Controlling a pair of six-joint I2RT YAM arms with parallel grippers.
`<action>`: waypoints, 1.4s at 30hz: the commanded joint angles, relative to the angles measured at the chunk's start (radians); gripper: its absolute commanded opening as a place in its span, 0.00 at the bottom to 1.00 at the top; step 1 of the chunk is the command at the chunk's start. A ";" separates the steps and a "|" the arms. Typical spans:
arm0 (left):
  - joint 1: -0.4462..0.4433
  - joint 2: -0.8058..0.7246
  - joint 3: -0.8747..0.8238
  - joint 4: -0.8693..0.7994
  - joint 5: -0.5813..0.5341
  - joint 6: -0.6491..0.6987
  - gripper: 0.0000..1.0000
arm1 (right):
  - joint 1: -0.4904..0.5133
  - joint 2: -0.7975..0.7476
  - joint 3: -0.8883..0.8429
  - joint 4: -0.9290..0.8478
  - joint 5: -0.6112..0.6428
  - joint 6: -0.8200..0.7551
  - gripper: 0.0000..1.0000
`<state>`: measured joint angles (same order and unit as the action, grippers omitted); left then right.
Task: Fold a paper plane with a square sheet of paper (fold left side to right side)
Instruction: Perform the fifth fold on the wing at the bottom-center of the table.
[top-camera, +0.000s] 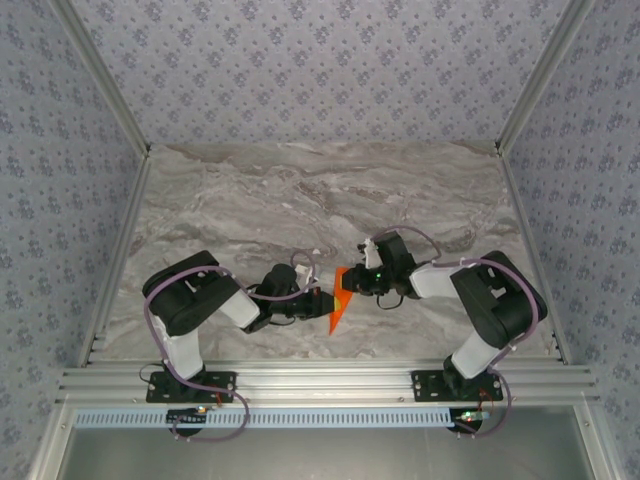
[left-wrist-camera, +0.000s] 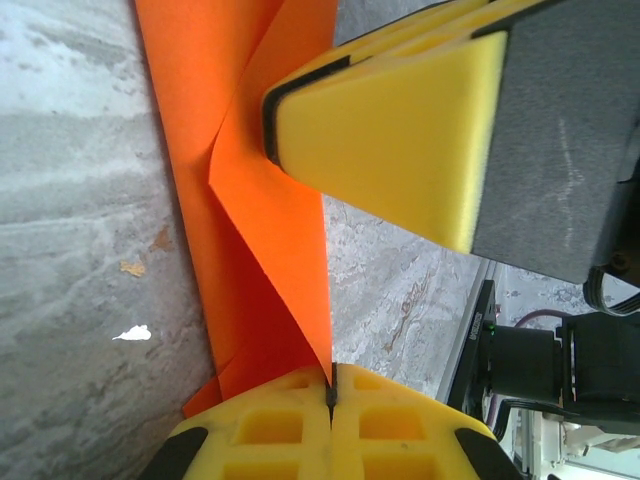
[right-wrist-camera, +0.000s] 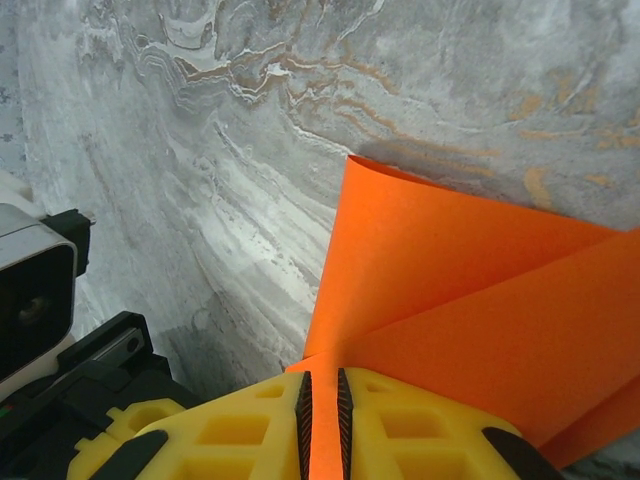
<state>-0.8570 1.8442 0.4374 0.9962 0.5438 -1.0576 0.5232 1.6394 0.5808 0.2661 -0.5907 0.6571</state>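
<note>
The bright orange sheet of paper (top-camera: 341, 298) is folded into a narrow pointed shape and lying on the marble table between both grippers. My left gripper (top-camera: 322, 302) is shut on one edge; in the left wrist view its yellow jaws (left-wrist-camera: 331, 395) meet on a thin paper corner (left-wrist-camera: 250, 150). My right gripper (top-camera: 352, 281) is part open at the opposite side, with the paper (right-wrist-camera: 460, 280) running between its ribbed jaws (right-wrist-camera: 321, 410). The right gripper's yellow fingers (left-wrist-camera: 400, 140) show against a flap in the left wrist view. The paper bends open above a crease.
The marble tabletop (top-camera: 320, 200) stretches behind and to both sides of the arms. Patterned walls and metal rails (top-camera: 120, 240) bound it. The left arm's wrist camera (right-wrist-camera: 30, 290) sits close to the right gripper.
</note>
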 joint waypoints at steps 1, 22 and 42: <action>-0.004 0.071 -0.005 -0.070 -0.046 0.047 0.00 | -0.008 0.026 0.020 -0.040 0.035 -0.020 0.16; 0.009 -0.248 -0.040 -0.314 -0.069 0.121 0.27 | -0.005 0.070 0.001 -0.194 0.120 -0.066 0.14; -0.085 -0.206 0.112 -0.357 0.016 0.139 0.16 | 0.009 0.078 0.025 -0.212 0.118 -0.075 0.14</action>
<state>-0.9371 1.6039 0.5232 0.6170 0.5388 -0.9318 0.5262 1.6608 0.6243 0.1719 -0.5728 0.6121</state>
